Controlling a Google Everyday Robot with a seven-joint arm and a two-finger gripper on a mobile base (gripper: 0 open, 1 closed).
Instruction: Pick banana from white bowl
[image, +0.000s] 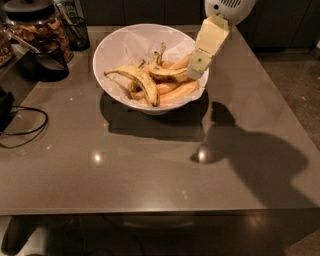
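Observation:
The white bowl (117, 47) stands at the back middle of the grey table, lined with crumpled white paper. In it lies the banana (167, 74), stubby, curved and blotched, its thin stem pointing up. A longer arched banana (137, 79) with a dark tip lies to its left, and smoother orange-yellow bananas (176, 92) lie below it. My gripper (195, 74) hangs from the upper right over the bowl's right rim, its cream tip at the right end of the banana. I cannot tell whether it touches the banana.
A glass jar of snacks (36, 26) and a dark holder (46, 66) stand at the back left. A black cable (22, 131) loops on the table's left side. The table's front edge (150, 211) runs across the bottom.

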